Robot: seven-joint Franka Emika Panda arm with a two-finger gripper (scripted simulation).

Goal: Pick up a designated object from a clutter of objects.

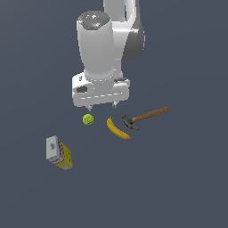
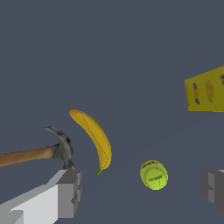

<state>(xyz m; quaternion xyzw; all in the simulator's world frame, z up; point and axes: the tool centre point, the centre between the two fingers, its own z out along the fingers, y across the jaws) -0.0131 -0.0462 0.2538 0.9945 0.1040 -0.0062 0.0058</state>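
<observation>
While the arm hangs above the desk (image 1: pixel 187 191) with its fingers (image 2: pixel 70 192) spread and nothing between them, the ball (image 1: pixel 88 119) rests on the desk, untouched, just beside the banana (image 1: pixel 117 128) on the exterior view's left. Judged from this, the approach is largely complete: in the wrist view the ball lies between the two fingers, nearer one than the other. Descent, closing and lifting remain; the hammer (image 1: pixel 144 117) and the box (image 1: pixel 59 153) lie apart.
</observation>
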